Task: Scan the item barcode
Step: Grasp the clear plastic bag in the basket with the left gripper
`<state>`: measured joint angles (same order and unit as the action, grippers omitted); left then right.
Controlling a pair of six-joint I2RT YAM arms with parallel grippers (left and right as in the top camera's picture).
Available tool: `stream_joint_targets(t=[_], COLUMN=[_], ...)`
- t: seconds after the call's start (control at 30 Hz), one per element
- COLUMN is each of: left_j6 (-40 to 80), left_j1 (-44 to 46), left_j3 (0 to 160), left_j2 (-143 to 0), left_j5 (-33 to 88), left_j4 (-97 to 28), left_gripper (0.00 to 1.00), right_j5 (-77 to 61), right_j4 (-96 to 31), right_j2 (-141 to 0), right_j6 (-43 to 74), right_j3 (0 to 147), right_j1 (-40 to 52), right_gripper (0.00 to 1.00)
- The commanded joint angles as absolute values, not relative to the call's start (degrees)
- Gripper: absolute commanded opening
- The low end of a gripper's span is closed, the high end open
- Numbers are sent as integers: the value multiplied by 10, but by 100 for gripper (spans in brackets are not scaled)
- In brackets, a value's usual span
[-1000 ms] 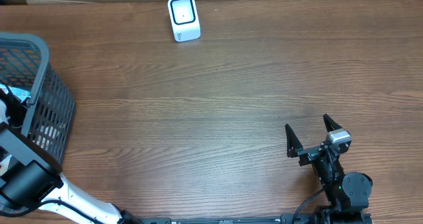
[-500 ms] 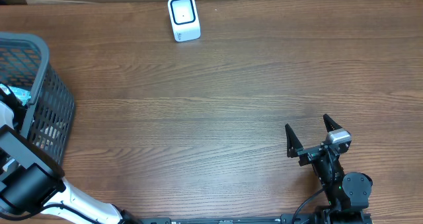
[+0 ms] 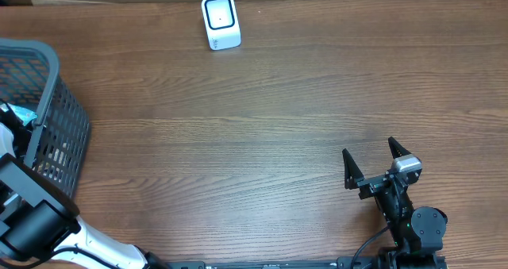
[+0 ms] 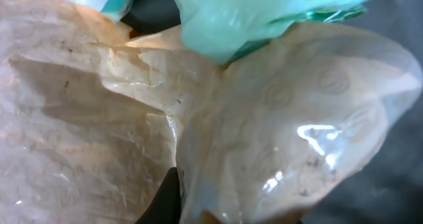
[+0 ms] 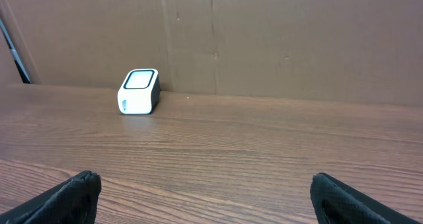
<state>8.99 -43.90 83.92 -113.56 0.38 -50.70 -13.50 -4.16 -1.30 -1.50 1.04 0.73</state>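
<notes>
On a wooden bench (image 3: pixel 278 102), the left tool (image 4: pixel 188 214), down in the grey basket (image 3: pixel 55 118), pinches a pale plastic packet (image 4: pixel 277 138), apparently to carry it to the white scanner (image 3: pixel 220 21), while the right tool (image 3: pixel 369 154) waits spread

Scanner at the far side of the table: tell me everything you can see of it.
The scanner is a small white box with rounded corners, plastic by the look, with a dark-rimmed pale window on its upper face and blue print on the front below it. It stands upright on the wooden table, near the far edge, left of the middle, close to the cardboard wall; whether they touch I cannot tell. Nothing lies in front of its window.
</notes>
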Motion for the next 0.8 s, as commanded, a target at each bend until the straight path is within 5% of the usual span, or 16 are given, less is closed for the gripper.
stream_joint_targets(t=[0.0, 0.33, 0.77], left_j6=[95, 135, 156], left_j1=[-435, -435, -435], left_j3=[863, 1033, 1108], left_j2=[-1175, -1169, -1063], left_j5=[29, 24, 26], left_j4=[-555, -699, -731], left_gripper=[4, 4, 4], right_j5=[-131, -131, -131], right_j4=[-40, -40, -40], right_j2=[-13, -13, -13], right_j6=[-13, -13, -13], right_j3=[6, 6, 6], right_j1=[4, 4, 4], right_gripper=[100, 100, 100])
